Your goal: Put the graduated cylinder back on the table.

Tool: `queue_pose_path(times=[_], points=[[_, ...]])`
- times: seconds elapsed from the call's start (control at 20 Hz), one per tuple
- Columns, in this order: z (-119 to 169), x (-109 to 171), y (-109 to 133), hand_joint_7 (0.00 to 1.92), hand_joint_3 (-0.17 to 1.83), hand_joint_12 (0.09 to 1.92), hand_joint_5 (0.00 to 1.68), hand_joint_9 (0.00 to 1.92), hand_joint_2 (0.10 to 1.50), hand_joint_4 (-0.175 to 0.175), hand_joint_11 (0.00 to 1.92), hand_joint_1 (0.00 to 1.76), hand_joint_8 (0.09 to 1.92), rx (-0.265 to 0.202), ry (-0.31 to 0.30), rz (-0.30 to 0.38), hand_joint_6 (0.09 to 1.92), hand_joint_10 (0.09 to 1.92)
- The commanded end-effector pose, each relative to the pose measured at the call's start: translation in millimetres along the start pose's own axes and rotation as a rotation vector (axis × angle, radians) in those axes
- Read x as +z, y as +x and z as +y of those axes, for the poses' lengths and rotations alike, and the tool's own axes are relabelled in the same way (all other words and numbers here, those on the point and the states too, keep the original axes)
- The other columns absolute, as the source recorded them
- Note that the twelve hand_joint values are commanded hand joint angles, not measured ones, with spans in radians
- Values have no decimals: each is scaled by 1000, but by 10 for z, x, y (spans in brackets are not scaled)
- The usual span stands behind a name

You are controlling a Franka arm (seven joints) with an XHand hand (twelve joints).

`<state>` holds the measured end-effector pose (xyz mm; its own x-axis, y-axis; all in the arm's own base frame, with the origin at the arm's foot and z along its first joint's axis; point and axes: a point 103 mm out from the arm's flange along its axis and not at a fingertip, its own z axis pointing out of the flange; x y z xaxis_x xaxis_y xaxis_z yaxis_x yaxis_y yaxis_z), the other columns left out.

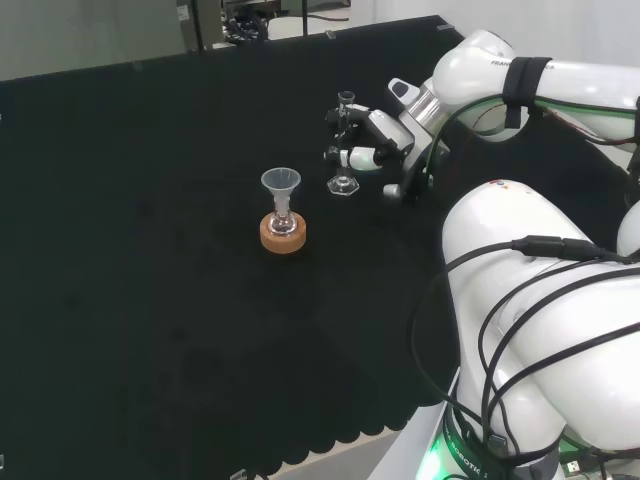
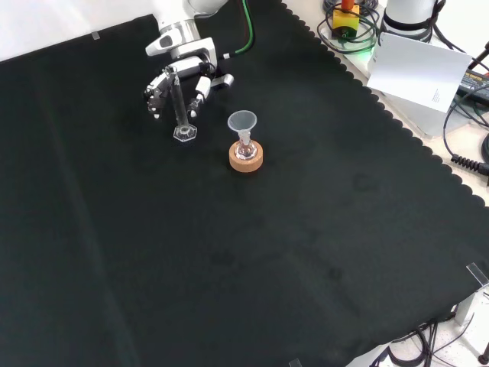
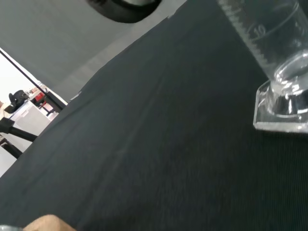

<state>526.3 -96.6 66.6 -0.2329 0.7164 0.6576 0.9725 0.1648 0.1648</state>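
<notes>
The tall, clear glass graduated cylinder with a hexagonal foot stands upright on the bench covered with black cloth, its long axis vertical and its foot apparently flat against the cloth; in the wrist view the foot looks to rest squarely on the fabric. The black and white robot hand sits at the cylinder's upper half, coming in from the top of the front view, with its fingers curved on either side of the tube. In the head view the robot hand lies to the right of the cylinder, fingers reaching leftward around it. The fingers look curled round the glass, though whether they touch the tube or stand a little off it is hard to tell. Just beside the cylinder, lower and to the right in the front view, a small clear flask with a clear funnel in its neck sits on a round cork ring stand. Since the cylinder appears already set down, the task seems nearly done: the remaining step is probably to spread the fingers and draw the robot hand back the way it came, away from the tube, without tipping it toward the funnel.
</notes>
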Motion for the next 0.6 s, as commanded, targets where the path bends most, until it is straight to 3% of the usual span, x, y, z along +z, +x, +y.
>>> queue_pose_path(times=[0.05, 0.35, 0.6], points=[[29, -87, 9, 354, -175, 1340, 338, 803, 895, -76, 298, 848, 700, 15, -3, 25, 438, 87], [-46, -311, 42, 256, -175, 1378, 325, 703, 878, -80, 195, 808, 704, 32, -13, 11, 333, 87], [-154, -582, 234, 101, -175, 1420, 240, 590, 865, -95, 108, 784, 709, 33, -33, -22, 152, 87]])
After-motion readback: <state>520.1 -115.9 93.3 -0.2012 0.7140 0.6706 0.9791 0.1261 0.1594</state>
